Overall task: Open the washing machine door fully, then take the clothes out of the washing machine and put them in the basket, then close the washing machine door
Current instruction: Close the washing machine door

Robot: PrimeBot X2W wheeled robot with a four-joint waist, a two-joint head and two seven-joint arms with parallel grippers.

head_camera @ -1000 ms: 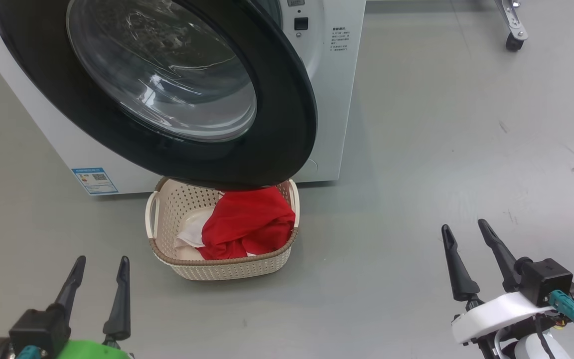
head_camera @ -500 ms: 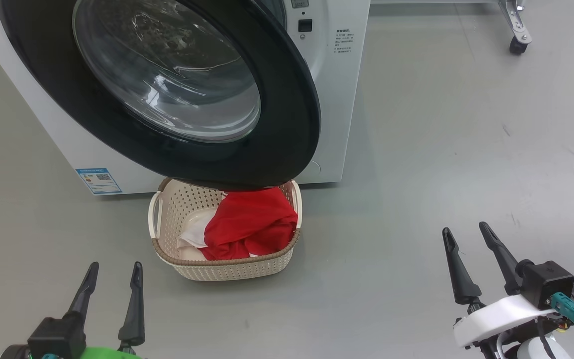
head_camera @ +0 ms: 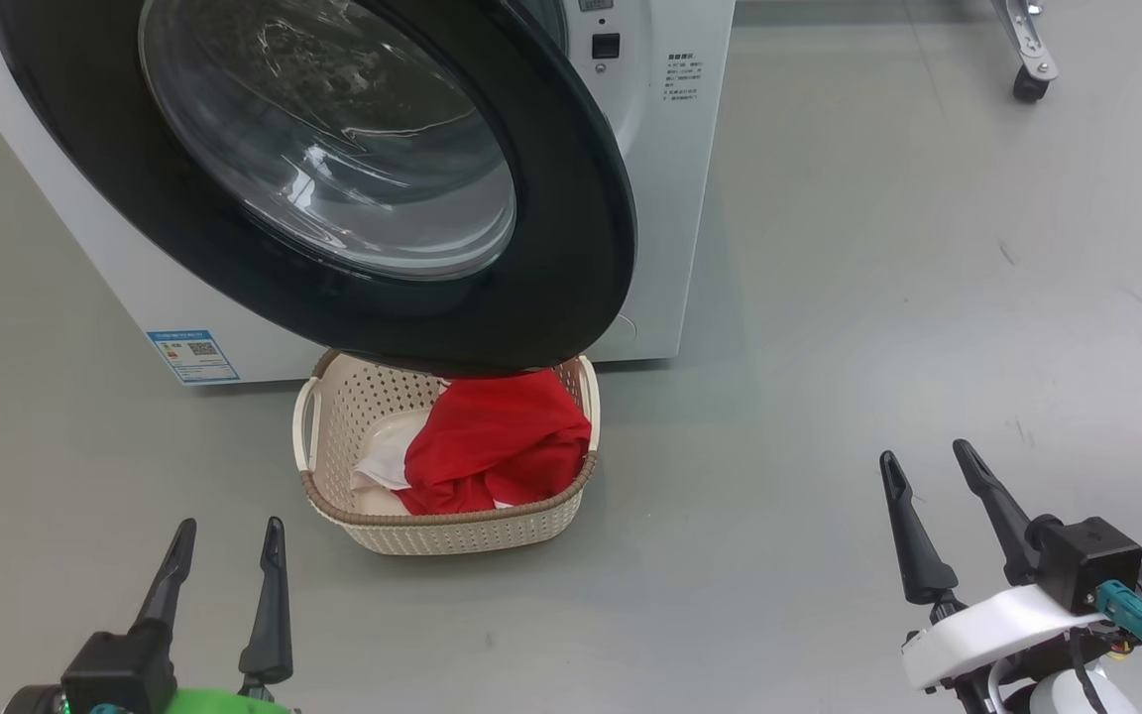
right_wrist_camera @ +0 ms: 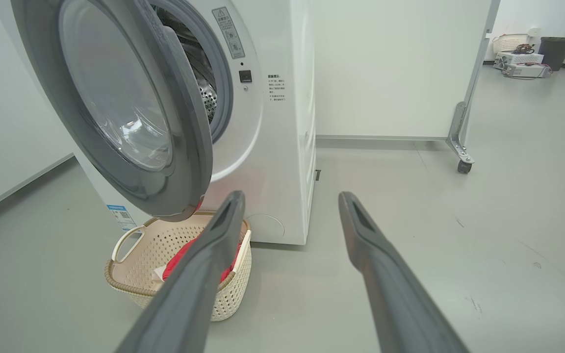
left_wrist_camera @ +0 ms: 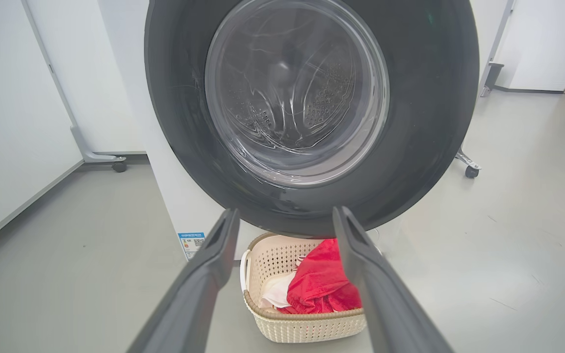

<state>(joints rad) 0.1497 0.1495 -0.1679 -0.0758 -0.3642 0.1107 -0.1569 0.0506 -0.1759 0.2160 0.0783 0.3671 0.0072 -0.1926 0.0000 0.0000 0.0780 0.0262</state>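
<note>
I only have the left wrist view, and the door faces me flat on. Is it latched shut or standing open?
Observer: Standing open. In the right wrist view the washing machine door is swung off the washing machine, with the drum showing behind its edge.
Operator: And the right tool?
Observer: In the head view the right tool sits low on the right, open and empty, well apart from the door.
</note>
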